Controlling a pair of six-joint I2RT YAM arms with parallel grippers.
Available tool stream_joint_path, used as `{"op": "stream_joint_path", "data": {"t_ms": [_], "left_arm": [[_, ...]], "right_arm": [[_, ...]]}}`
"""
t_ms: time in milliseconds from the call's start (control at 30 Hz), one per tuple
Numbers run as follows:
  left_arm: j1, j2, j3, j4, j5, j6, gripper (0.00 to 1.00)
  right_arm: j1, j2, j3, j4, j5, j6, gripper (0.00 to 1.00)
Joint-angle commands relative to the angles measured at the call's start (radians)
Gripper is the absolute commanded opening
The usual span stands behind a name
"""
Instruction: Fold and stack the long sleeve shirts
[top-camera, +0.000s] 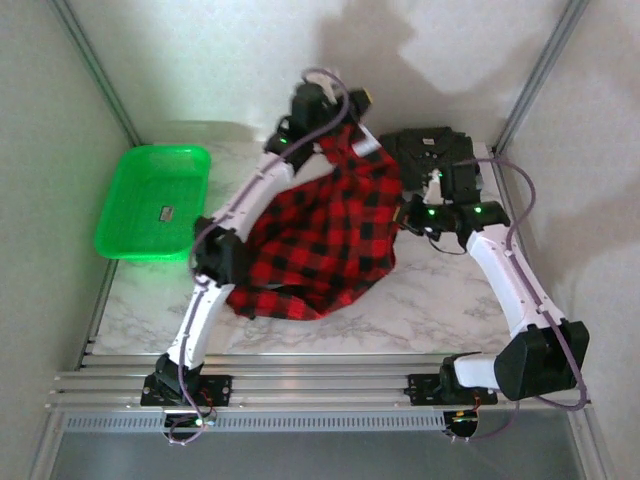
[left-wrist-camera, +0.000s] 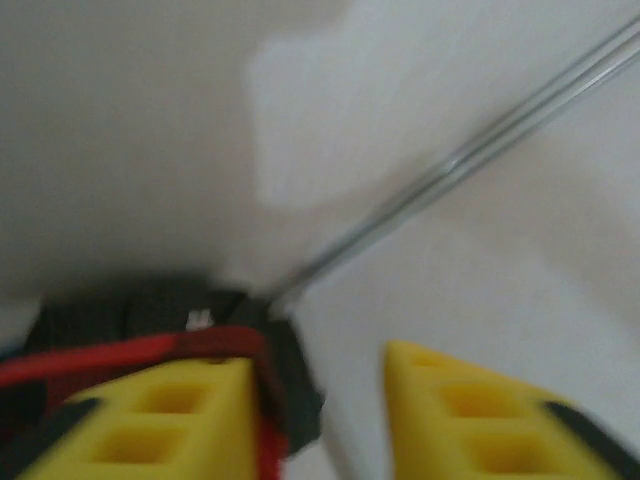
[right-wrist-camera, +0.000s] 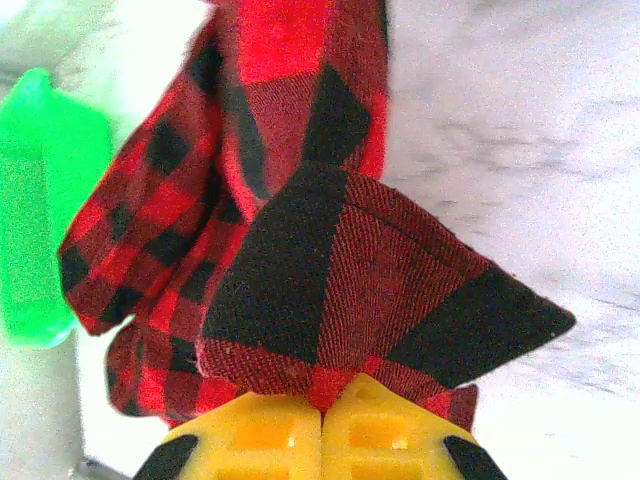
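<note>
Your right gripper (right-wrist-camera: 322, 402) is clamped on a corner of the plaid shirt (top-camera: 320, 235), holding it off the table (top-camera: 440, 290) at about 3 o'clock from the table's middle. Your left gripper (left-wrist-camera: 320, 385) is raised at 12 o'clock with its fingers (left-wrist-camera: 190, 410) apart and bare wall showing between them, a red edge of cloth lying against one finger but not pinched. The plaid shirt sags from those two points down across the centre, the folded grey shirt (top-camera: 432, 150) lies at 1 o'clock, and the basket (top-camera: 150, 235) sits at 9 o'clock.
</note>
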Motion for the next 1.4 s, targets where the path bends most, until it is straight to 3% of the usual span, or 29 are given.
{"op": "stream_joint_path", "data": {"t_ms": [0,100,233,300,400,500,667,867,1000,1367], "left_arm": [[-0.01,0.04,0.179,-0.041,-0.038,-0.072,0.99],[0.023,-0.052,0.184,-0.153,-0.091,-0.027,1.0],[0.062,-0.323,-0.042,-0.356,-0.138,0.137,0.99],[0.07,-0.476,-0.253,-0.454,-0.186,0.23,0.99],[0.082,-0.63,-0.494,-0.6,-0.304,0.333,1.0],[0.143,-0.757,-0.786,-0.699,-0.337,0.327,1.0],[0.215,-0.877,-1.133,-0.601,-0.303,0.35,0.98],[0.213,-0.729,-1.144,-0.542,-0.301,0.407,0.9],[0.182,-0.628,-1.1,-0.549,-0.286,0.449,0.84],[0.166,-0.494,-1.069,-0.398,-0.185,0.439,0.8]], "right_arm": [[-0.12,0.028,-0.104,-0.009,0.037,-0.118,0.02],[-0.21,0.09,-0.127,0.045,0.076,-0.167,0.36],[-0.247,0.088,-0.052,-0.021,0.166,-0.166,0.62],[-0.246,0.041,-0.014,-0.103,0.243,-0.15,0.68],[-0.236,-0.056,-0.014,-0.185,0.227,-0.118,0.72],[-0.188,-0.176,-0.086,-0.28,0.16,-0.067,0.74],[-0.124,-0.337,-0.36,-0.284,0.021,0.094,0.73],[-0.097,-0.362,-0.61,-0.067,-0.016,0.178,0.73],[-0.097,-0.318,-0.643,0.004,0.0,0.177,0.72],[-0.097,-0.171,-0.635,0.147,0.011,0.178,0.71]]}}
